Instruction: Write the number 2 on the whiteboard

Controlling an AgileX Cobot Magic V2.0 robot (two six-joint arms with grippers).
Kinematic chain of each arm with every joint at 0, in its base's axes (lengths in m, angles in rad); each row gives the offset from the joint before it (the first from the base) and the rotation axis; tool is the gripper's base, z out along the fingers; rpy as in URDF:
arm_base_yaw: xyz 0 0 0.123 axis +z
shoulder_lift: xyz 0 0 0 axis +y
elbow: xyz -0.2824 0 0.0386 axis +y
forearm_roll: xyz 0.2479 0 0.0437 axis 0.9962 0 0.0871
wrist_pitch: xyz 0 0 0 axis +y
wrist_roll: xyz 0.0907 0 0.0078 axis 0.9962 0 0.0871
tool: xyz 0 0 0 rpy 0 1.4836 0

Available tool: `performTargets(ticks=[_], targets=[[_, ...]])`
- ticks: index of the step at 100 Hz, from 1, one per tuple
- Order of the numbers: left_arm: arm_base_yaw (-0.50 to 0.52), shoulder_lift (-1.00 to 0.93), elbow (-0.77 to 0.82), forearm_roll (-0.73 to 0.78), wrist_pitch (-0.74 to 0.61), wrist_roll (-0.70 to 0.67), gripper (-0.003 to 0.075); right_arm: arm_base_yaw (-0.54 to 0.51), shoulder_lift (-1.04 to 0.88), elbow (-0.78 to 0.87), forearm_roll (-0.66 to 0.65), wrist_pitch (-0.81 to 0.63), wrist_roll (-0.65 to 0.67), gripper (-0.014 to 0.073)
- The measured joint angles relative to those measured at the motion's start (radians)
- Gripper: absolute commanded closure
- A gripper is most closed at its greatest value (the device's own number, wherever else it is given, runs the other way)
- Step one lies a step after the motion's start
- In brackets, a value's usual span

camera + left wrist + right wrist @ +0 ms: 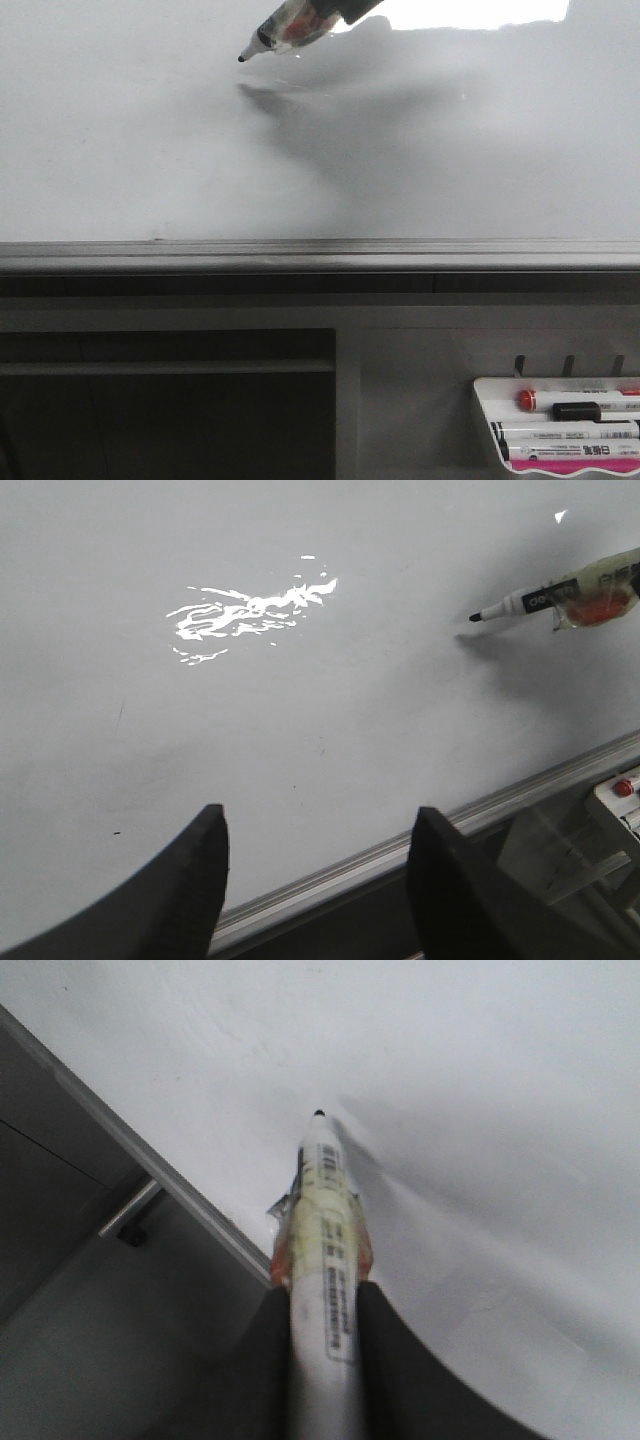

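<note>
The whiteboard [150,150] is pale and glossy, and I see no number 2 on it in any view. My right gripper [322,1295] is shut on a white marker [325,1220] with tape round its barrel. In the front view the marker [290,30] comes in from the upper right. Its black tip sits just off or at the board surface, above its own shadow; I cannot tell if it touches. The marker also shows in the left wrist view [545,595]. My left gripper [318,830] is open and empty over the board's lower part, near the rail [400,850].
The grey metal rail [320,255] runs along the board's lower edge. A bright glare patch [470,12] lies at the board's upper right. A small white tray [485,400] with several spare markers hangs below the rail on the right.
</note>
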Motion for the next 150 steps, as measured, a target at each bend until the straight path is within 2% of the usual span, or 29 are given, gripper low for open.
performTargets(ticks=[20,54,90,104,125,150], targets=[[0.000,0.000,0.000,0.001,-0.002,0.000,0.0355,0.000,0.057,-0.062,-0.030,0.017,0.009,0.0578],[0.000,0.000,0.000,0.005,-0.002,0.000,0.0355,-0.052,0.051,-0.106,-0.099,0.165,0.072,0.0578],[0.000,0.000,0.000,0.007,-0.004,0.000,0.0355,0.053,0.151,-0.095,-0.084,0.143,0.082,0.0578],[0.000,0.000,0.000,0.021,-0.004,0.000,0.0355,0.039,0.158,-0.095,-0.082,0.165,0.094,0.0578],[0.000,0.000,0.000,0.033,-0.005,0.000,0.0355,-0.007,0.090,-0.028,-0.096,0.203,0.112,0.0578],[0.000,0.000,0.000,0.040,-0.006,0.002,0.0355,0.005,-0.006,0.014,-0.151,0.188,0.124,0.0578]])
